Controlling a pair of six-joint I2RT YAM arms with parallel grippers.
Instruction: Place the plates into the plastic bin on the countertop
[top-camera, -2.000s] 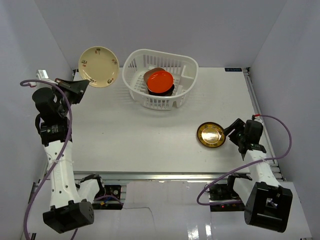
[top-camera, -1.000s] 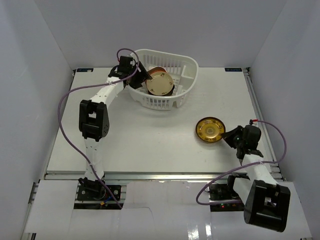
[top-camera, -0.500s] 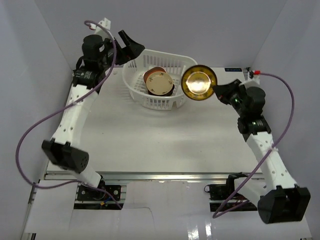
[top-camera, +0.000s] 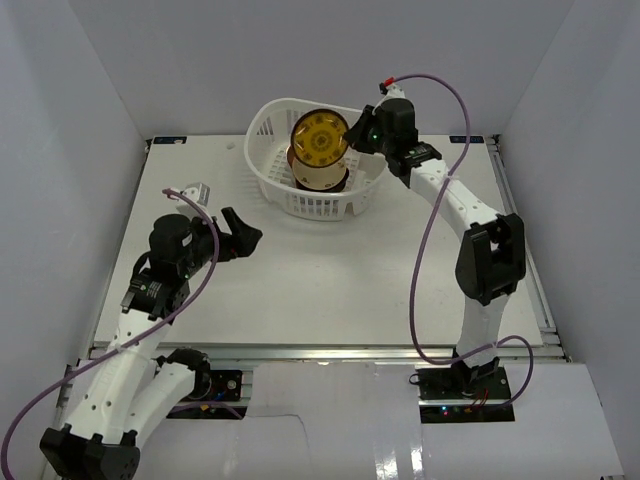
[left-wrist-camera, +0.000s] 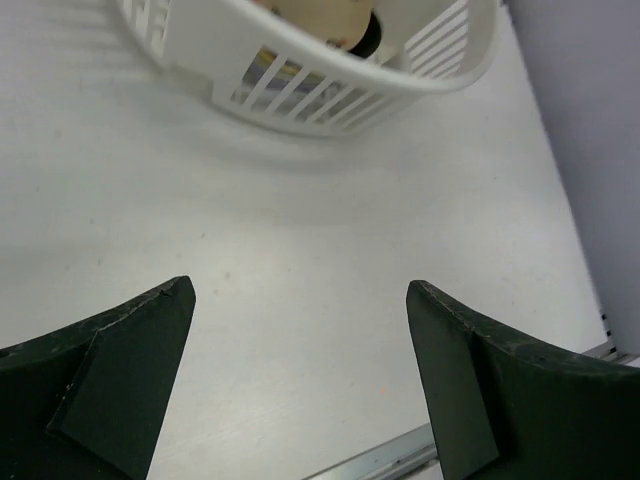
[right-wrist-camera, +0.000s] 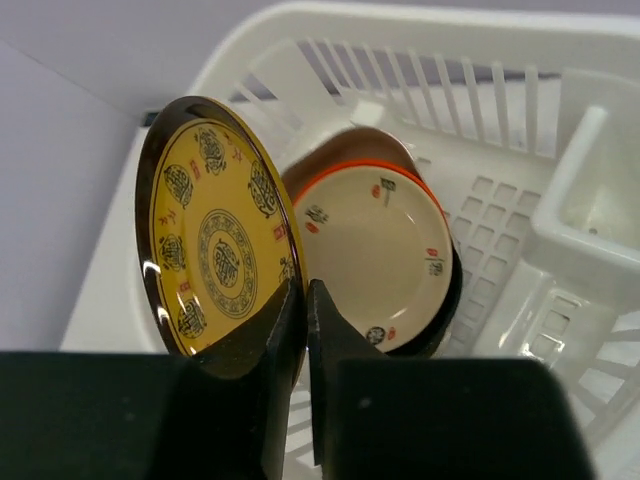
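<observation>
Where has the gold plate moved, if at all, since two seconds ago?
Yes: the gold plate went from nearer and right of the plastic bin to above it, held by the right gripper.

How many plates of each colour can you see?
Gold patterned plate: 1
Cream plate: 1
Orange-red plate, rim only: 1
Brown plate, edge only: 1
Black plate, edge only: 1
Total: 5 showing

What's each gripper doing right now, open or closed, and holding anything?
Left gripper: open, holding nothing.
Right gripper: shut on the gold patterned plate, over the plastic bin.
</observation>
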